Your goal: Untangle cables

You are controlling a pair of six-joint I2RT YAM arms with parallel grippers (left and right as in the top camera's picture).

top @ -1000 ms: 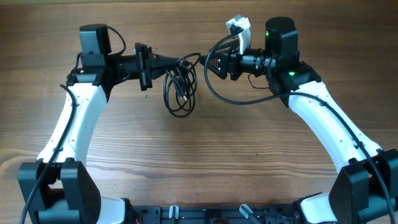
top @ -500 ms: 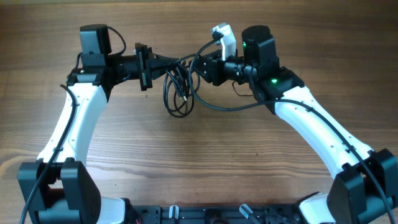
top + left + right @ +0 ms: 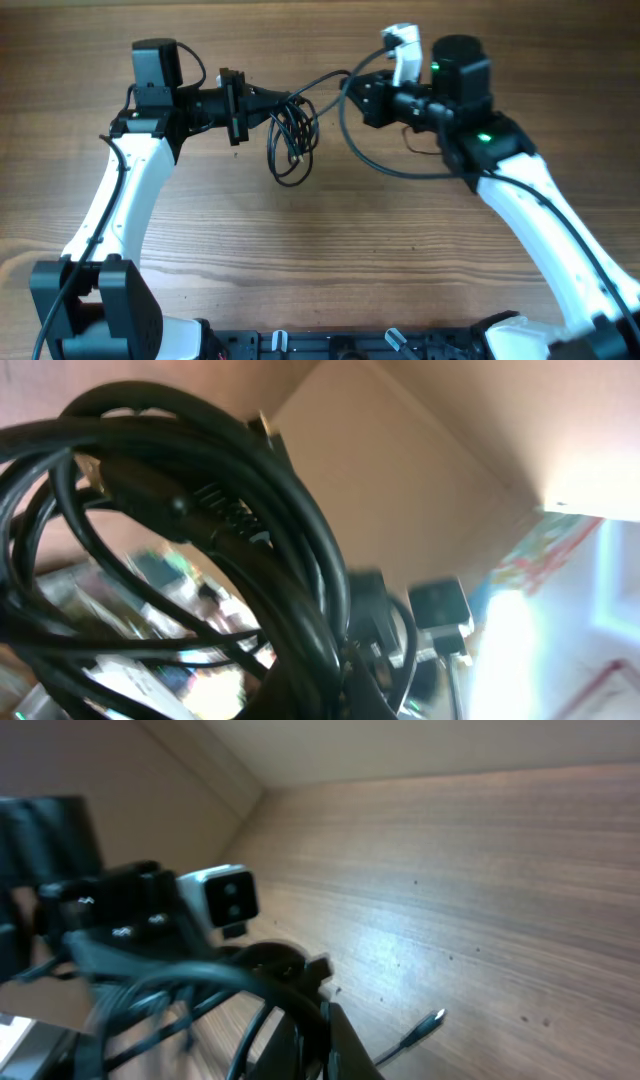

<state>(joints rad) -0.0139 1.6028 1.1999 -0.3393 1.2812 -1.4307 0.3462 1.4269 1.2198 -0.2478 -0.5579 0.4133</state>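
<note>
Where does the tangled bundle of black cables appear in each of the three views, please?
Overhead: cable bundle upper centre, over the wooden table.
Left wrist: cable bundle close up, filling the left half.
Right wrist: cable bundle blurred, lower left.
Shared landmark: wooden table, in overhead and right wrist; unclear in left wrist.

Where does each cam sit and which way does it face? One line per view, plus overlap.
Overhead: fixed above the table, looking straight down; both arms, left gripper and right gripper at the cables.
Left wrist: on the left arm, facing into the cables filling its view; own fingers not discernible.
Right wrist: on the right arm, looking low across the table at the left gripper; own fingers unclear.
Shared: cables in all three.
</note>
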